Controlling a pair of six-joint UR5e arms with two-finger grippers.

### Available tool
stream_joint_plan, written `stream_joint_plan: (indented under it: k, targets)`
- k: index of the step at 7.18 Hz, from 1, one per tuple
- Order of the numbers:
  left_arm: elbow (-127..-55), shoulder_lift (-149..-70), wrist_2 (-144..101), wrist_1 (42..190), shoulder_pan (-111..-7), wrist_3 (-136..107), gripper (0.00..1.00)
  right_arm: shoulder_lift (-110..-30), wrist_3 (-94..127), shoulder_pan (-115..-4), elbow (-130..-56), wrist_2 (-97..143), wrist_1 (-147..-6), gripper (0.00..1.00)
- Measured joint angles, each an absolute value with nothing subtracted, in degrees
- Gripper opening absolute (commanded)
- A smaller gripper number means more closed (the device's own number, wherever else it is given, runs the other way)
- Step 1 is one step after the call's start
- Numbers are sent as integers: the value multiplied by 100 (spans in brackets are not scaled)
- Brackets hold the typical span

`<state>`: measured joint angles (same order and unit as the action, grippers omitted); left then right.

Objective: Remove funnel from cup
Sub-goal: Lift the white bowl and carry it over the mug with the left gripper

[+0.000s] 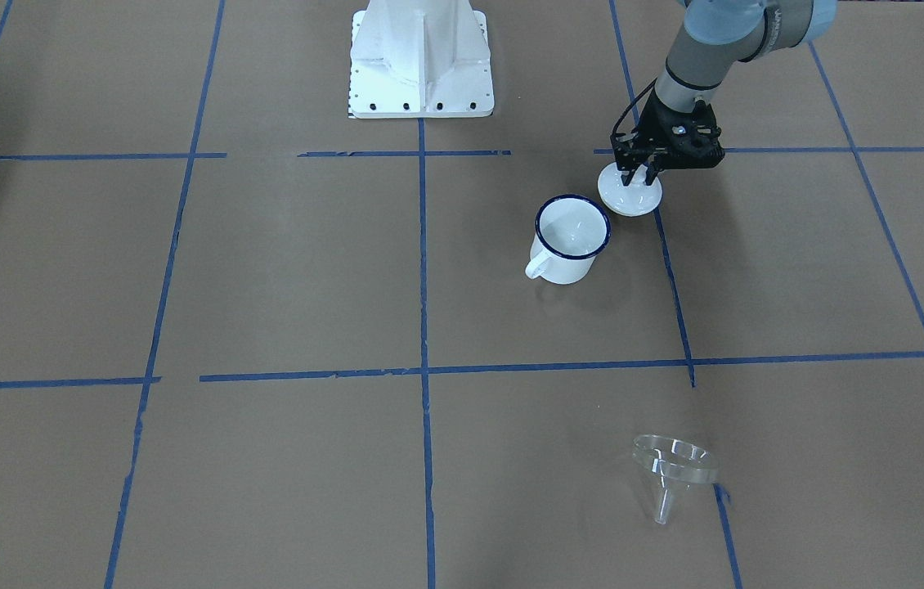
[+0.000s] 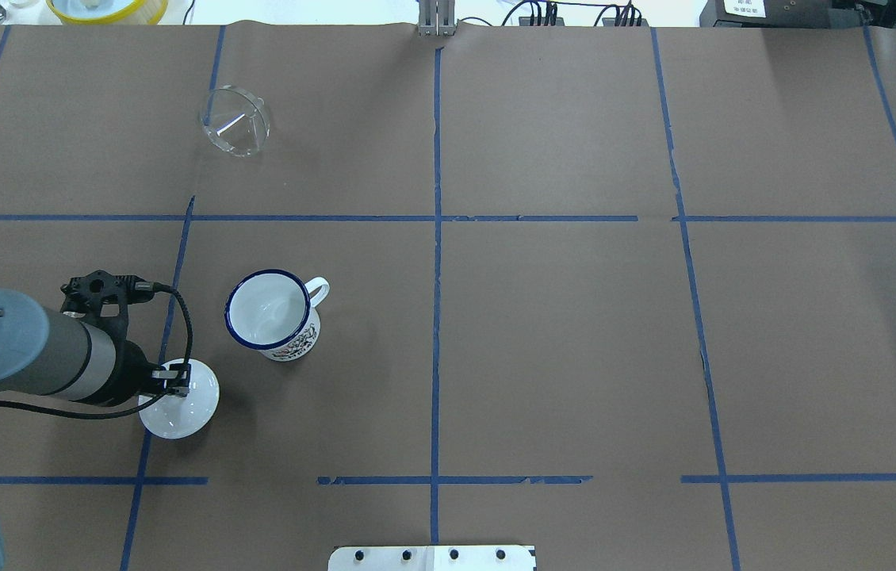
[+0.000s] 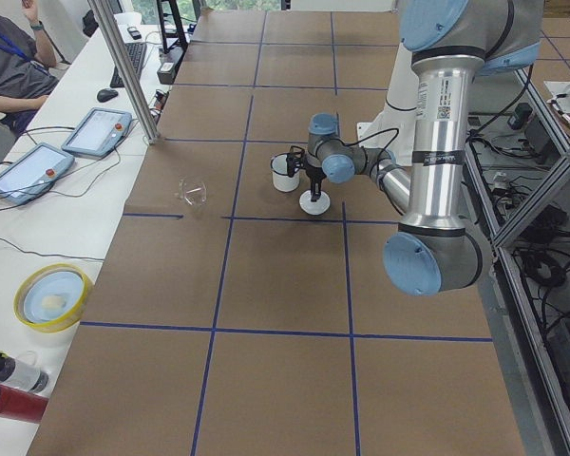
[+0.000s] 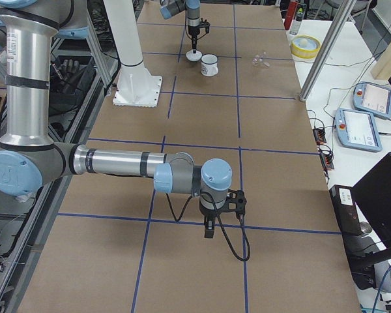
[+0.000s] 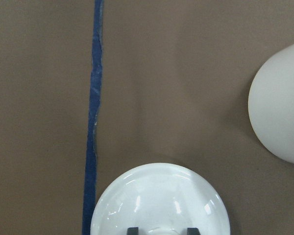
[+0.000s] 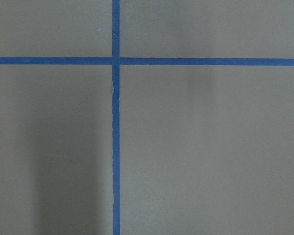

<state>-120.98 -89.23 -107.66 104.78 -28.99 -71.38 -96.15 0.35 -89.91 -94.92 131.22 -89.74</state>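
The clear funnel [image 1: 675, 462] lies on its side on the brown table, far from the cup, also in the overhead view [image 2: 235, 120]. The white cup [image 1: 570, 237] with a dark blue rim stands upright and empty [image 2: 269, 313]; its side shows in the left wrist view [image 5: 281, 107]. My left gripper [image 1: 642, 173] stands over a round white lid [image 1: 632, 198] beside the cup, its fingers closed on the lid's knob [image 5: 161, 231]. The lid is raised off the table [image 2: 182, 408]. My right gripper [image 4: 208, 231] shows clearly only in the exterior right view, low over the table; I cannot tell its state.
The robot's white base [image 1: 421, 61] stands at the table's near middle. Blue tape lines [image 6: 115, 117] cross the brown paper. A yellow bowl [image 2: 107, 8] sits beyond the far left edge. Operators' tablets [image 3: 97, 131] lie on the side bench.
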Motion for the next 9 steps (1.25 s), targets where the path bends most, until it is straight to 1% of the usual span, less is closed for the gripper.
stream_joint_plan:
  k: [2, 3, 4, 5, 7, 8, 9]
  targets:
    - [-12686, -8593, -11046, 10263, -3307, -7002, 0, -9615, 35, -8991, -9491, 13122, -8974, 100]
    - [-12941, -8688, -11264, 9824, -3550, -6986, 0, -9615, 35, -8991, -9487, 13122, -8974, 100]
    - [-13072, -9064, -11364, 9276, -3699, -6981, 0, -9615, 35, -8991, -9485, 13122, -8973, 100]
    - [-13002, -9766, -11405, 8620, -3792, -6981, 0, -9615, 35, -8991, -9486, 13122, -8973, 100]
    - [-12398, -11179, -11422, 7698, -3844, -6988, 0, -9615, 35, -8991, -9491, 13122, -8974, 100]
    - [-12017, -11595, -11420, 7563, -3846, -6993, 0, -9615, 35, -8991, -9491, 13122, -8974, 100]
    - [-11746, -11792, -11418, 7527, -3849, -6995, 0, -9615, 35, -8991, -9492, 13122, -8974, 100]
